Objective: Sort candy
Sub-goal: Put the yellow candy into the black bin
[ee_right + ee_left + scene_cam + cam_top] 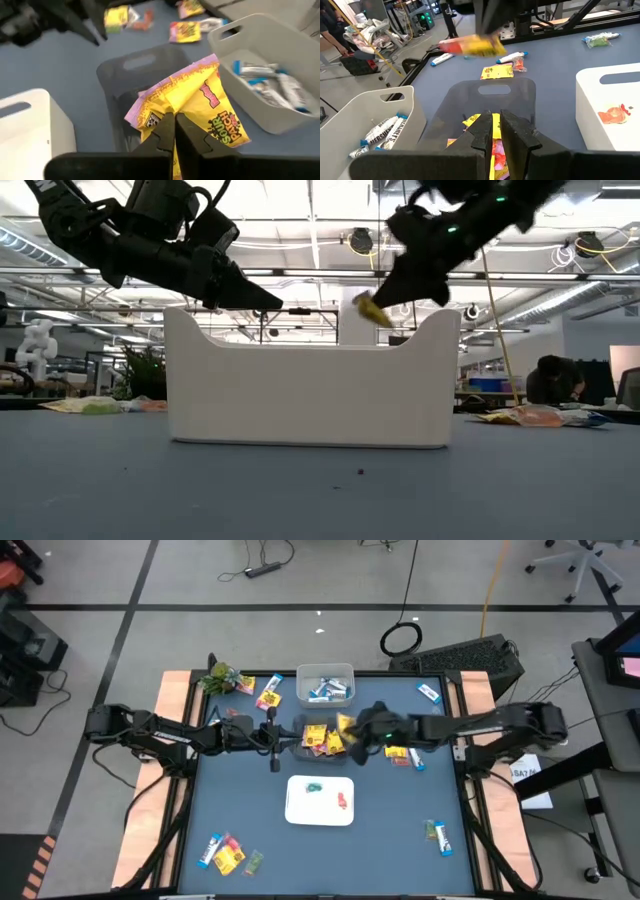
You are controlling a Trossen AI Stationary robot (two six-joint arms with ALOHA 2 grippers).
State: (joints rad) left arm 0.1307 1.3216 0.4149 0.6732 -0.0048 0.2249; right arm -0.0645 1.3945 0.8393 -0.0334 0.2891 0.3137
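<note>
Taking the dark bin (322,738) at the middle of the worktop (240,810) as the landmark: far to its left, at the worktop's back corner, lies a green leafy object (219,677), with loose candy just beside it. The left gripper (274,737) sits at the bin's left edge, its fingers (515,132) slightly apart and holding nothing that can be seen, apparently waiting clear of the opening.

Inside the bin lie yellow packets (492,145), so this looks like the compartment for that kind. Behind it a clear bin (325,683) holds blue-and-white bars (267,82); in front of it a white bin (320,800) holds red and green pieces.

Over the dark bin's right edge, the right gripper (173,131) is clamped on a yellow packet (197,107), pinching one end so the rest hangs free. In the top view, its long axis seems to slant back and left from the fingers, across the bin. Held above the opening, it appears ready to drop.

Right of the bin, more candy lies scattered.
</note>
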